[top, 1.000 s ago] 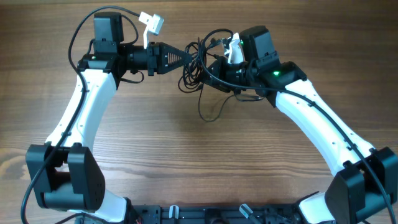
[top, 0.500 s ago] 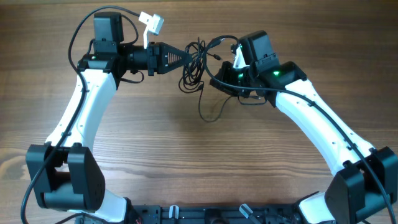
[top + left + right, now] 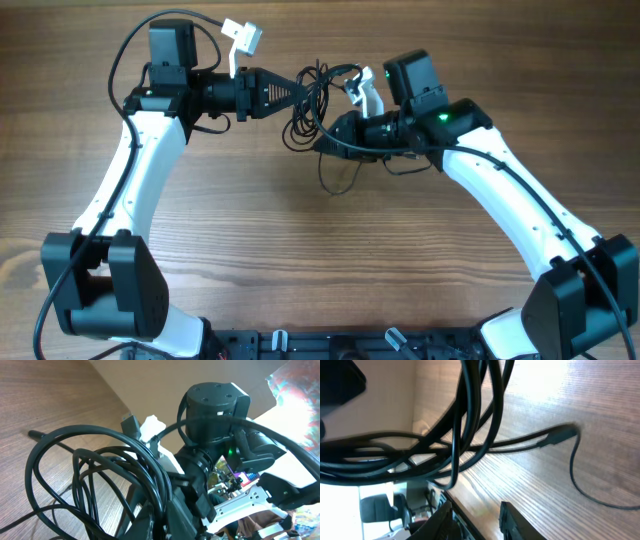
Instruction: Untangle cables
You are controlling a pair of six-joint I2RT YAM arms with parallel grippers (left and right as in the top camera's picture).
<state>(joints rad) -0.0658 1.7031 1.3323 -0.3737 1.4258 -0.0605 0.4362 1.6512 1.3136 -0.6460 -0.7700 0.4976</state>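
2 grippers meet at the cables (image 3: pixel 314 98): the left gripper (image 3: pixel 298 92) is clenched on the knotted bundle at its tip, while the right gripper (image 3: pixel 322 146), just beside that bundle, seems released, fingers (image 3: pixel 514 520) apart with only wood between them. If it bites several strands together, or pulls against the left hold, I judge the knot could tighten or a plug (image 3: pixel 562 434) snag. The table (image 3: pixel 300 260) is pale wood-grain; beyond it stands a beige panel (image 3: pixel 160 380), the rest blurred.

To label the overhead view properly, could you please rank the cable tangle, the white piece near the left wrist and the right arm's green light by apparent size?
Largest to smallest:
1. cable tangle
2. white piece
3. green light, plainly the smallest
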